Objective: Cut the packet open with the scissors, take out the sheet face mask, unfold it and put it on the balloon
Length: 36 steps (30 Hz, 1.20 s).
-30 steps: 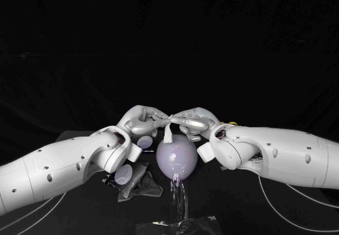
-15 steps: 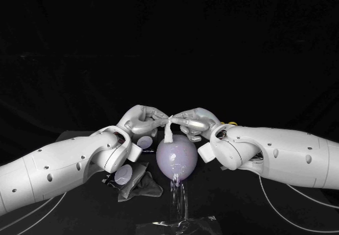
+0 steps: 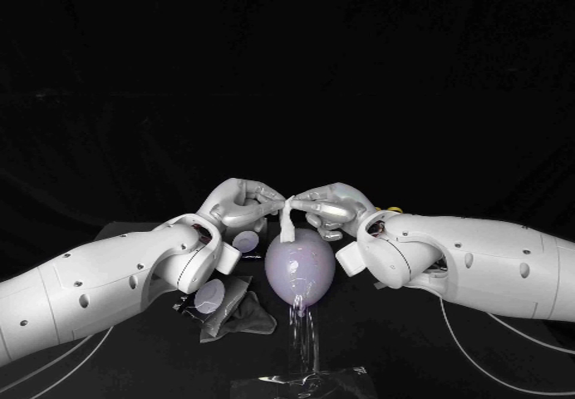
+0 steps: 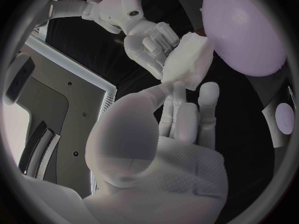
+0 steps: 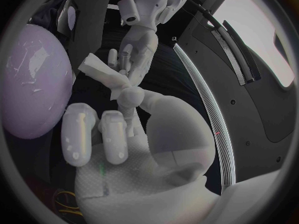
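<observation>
Sheet face mask [image 4: 190, 59]: left wrist view shows its folded wad beside balloon [image 4: 246, 30].

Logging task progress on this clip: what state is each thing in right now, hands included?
Sheet face mask: out of the packet, folded in a narrow strip, hanging by the balloon top.
Balloon: inflated, bare.
Packet: lying on the table beside the balloon.
Left hand: pinches the mask.
Right hand: pinches the mask.

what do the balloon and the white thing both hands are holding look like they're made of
Balloon: probably thin glossy rubber or latex, going by its smooth taut skin with bright glints. Sheet mask: soft, matte white fabric-like sheet, folded and limp, pinched between the left hand and right hand.
</observation>
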### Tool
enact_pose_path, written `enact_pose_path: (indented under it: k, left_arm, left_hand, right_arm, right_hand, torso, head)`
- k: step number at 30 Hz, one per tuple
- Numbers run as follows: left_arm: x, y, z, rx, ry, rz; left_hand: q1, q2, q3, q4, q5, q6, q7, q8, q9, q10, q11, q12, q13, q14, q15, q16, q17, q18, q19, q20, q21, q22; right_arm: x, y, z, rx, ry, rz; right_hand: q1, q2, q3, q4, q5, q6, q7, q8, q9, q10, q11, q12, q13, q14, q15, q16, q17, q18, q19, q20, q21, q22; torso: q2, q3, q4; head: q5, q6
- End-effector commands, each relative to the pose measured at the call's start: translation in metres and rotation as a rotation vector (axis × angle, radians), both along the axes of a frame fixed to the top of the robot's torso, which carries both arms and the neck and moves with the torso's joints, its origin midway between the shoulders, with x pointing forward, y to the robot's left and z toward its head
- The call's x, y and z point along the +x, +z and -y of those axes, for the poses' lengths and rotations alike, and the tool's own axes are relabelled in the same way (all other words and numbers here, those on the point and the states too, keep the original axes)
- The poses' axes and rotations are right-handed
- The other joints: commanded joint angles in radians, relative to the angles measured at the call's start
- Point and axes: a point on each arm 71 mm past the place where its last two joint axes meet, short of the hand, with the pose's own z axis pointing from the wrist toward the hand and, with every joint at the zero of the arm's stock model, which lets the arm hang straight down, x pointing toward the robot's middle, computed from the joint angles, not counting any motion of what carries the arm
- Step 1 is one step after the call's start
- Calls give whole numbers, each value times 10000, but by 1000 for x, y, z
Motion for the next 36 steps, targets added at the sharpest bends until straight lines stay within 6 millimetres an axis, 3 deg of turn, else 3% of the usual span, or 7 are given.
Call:
enact_pose_path:
  k: [1, 15, 16, 18, 20, 24, 36]
  left_arm:
    - [2, 2, -3, -282, 299, -41]
    - [2, 1, -9, -310, 479, -113]
    - [2, 1, -8, -298, 405, -103]
    - [1, 2, -6, -296, 252, -90]
    - [-1, 2, -3, -273, 58, -45]
    - [-3, 3, 1, -187, -211, 20]
    - [-3, 2, 2, 22, -366, 21]
  left_hand:
    - [-100, -25, 136, -21, 32, -39, -22, 96, 166, 131, -12, 1, 27, 62, -1, 44, 33, -85, 89, -7, 108, 66]
    - [-250, -159, 548, -44, 31, -78, -46, 312, 293, 199, -43, 77, 99, 133, -31, 93, 116, -106, 147, -37, 296, 242]
    - [-397, -341, 478, -11, 17, -173, -16, 307, 307, 19, -3, -68, 43, 24, -6, 41, -103, -72, -15, -31, 186, 79]
    - [-531, -442, 375, 50, 21, -218, -20, 302, 313, -65, 23, -152, 6, -49, 22, 5, -248, -55, -117, -21, 110, -23]
    - [-1265, -1107, -173, 401, 14, -938, 173, -165, 118, -355, 202, -464, -136, -415, 171, -179, -925, 23, -606, 45, -290, -533]
    - [-1557, -1632, -637, 533, 20, -1294, 326, -474, -23, -472, 349, -664, -237, -665, 302, -303, -1286, 71, -950, 154, -595, -861]
    - [-1075, -1696, -845, 380, 30, -1248, 380, -605, -120, -567, 421, -823, -322, -778, 386, -319, -1395, 131, -1080, 295, -766, -1015]
  right_arm:
    - [-1, 1, -1, -25, 178, 146]
    - [-1, 1, 2, -49, 125, 195]
    - [-1, 1, 2, -50, 128, 196]
    - [-1, 1, 2, -53, 130, 197]
    - [0, 1, 1, -57, 132, 197]
    - [0, 1, 0, -56, 153, 195]
    - [-1, 1, -1, -57, 194, 211]
  right_hand:
    - [-10, 118, 54, -20, 24, 173, -118, 349, 492, 40, -14, -20, 6, 832, -49, 33, 2002, 1, 115, -10, 35, 2066]
    - [-13, 115, 57, -33, 24, 166, -122, 366, 510, 49, -18, -7, 12, 837, -53, 43, 2016, -4, 129, -15, 61, 2073]
    - [-13, 115, 60, -38, 24, 163, -124, 371, 515, 50, -20, -14, 7, 837, -54, 43, 2015, -4, 127, -16, 58, 2072]
    - [-12, 115, 61, -42, 25, 161, -125, 374, 519, 51, -21, -20, 3, 837, -55, 42, 2014, -3, 126, -17, 55, 2071]
    - [-12, 115, 61, -42, 25, 161, -125, 374, 519, 51, -21, -20, 3, 837, -55, 42, 2014, -3, 126, -17, 55, 2071]
    - [-12, 115, 61, -42, 25, 161, -125, 374, 519, 51, -21, -20, 3, 837, -55, 42, 2014, -3, 126, -17, 55, 2071]
    - [-12, 117, 66, -49, 25, 156, -126, 382, 528, 56, -22, -6, 10, 840, -57, 47, 2021, -3, 125, -20, 55, 2071]
  torso:
    - [2, -1, 3]
    - [2, 0, 8]
    - [2, 1, 11]
    - [2, 0, 9]
    - [4, -4, 8]
    - [2, -1, 4]
    - [0, 3, -3]
  head:
    - [-1, 16]
    - [-2, 36]
    - [-2, 38]
    - [3, 36]
    - [4, 31]
    - [11, 27]
    - [-4, 33]
